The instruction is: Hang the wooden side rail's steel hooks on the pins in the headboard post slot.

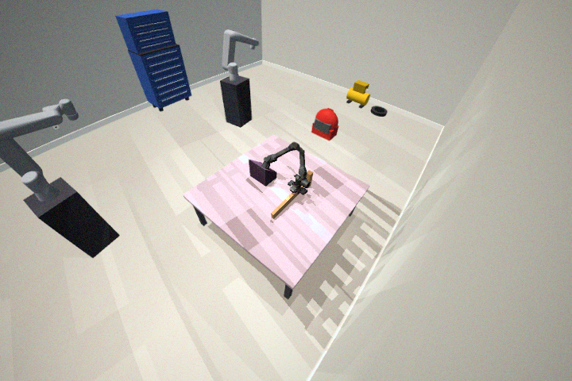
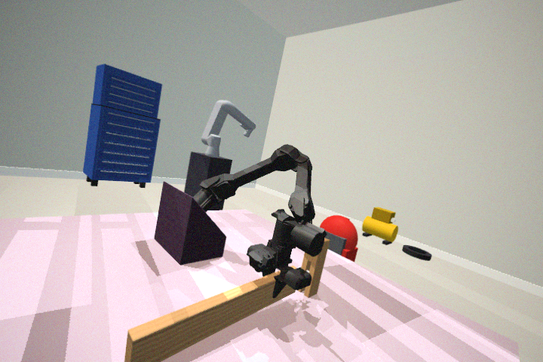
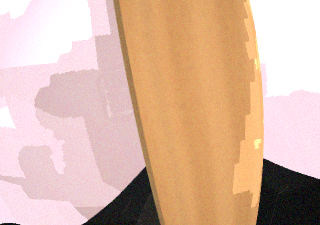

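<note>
The wooden side rail [image 1: 283, 206] [image 2: 212, 309] [image 3: 190, 95] runs from the near part of the table toward the headboard post. My gripper [image 1: 298, 187] [image 2: 274, 279] is shut on the rail close to its post end. The rail fills the middle of the wrist view between the dark fingers. The upright wooden headboard post [image 1: 310, 175] [image 2: 319, 268] stands just beyond the gripper, and part of its slot shows in the exterior view. The steel hooks and the pins are hidden, so I cannot tell whether they touch. The rail's far end is low at the table.
The pink table [image 1: 250, 225] [image 2: 7, 273] carries the post and a dark wedge-shaped block [image 1: 260, 172] [image 2: 186, 230] at my arm's base. Off the table are a red welding helmet [image 1: 326, 121], two grey arms on black pedestals, a blue cabinet [image 1: 158, 63] and a yellow compressor [image 1: 357, 95].
</note>
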Robot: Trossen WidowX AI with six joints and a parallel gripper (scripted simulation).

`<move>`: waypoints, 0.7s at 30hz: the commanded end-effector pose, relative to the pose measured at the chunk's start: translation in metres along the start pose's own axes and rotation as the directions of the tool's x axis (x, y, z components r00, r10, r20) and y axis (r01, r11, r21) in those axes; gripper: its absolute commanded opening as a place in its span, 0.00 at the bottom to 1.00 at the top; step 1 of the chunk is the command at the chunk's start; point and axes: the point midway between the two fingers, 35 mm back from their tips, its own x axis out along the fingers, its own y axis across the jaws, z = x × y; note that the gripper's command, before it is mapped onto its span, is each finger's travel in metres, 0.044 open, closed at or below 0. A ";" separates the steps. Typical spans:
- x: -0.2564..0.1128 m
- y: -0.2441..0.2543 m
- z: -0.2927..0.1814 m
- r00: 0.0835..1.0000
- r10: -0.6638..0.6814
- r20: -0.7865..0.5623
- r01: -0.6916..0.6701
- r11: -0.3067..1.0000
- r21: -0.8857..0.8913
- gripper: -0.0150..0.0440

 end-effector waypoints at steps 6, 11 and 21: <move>-0.005 0.003 -0.001 1.000 0.015 -0.001 -0.015 1.000 0.004 0.25; -0.005 0.003 -0.002 1.000 0.015 -0.001 -0.015 1.000 0.004 0.25; -0.004 0.003 -0.003 1.000 0.015 -0.001 -0.015 1.000 0.004 0.25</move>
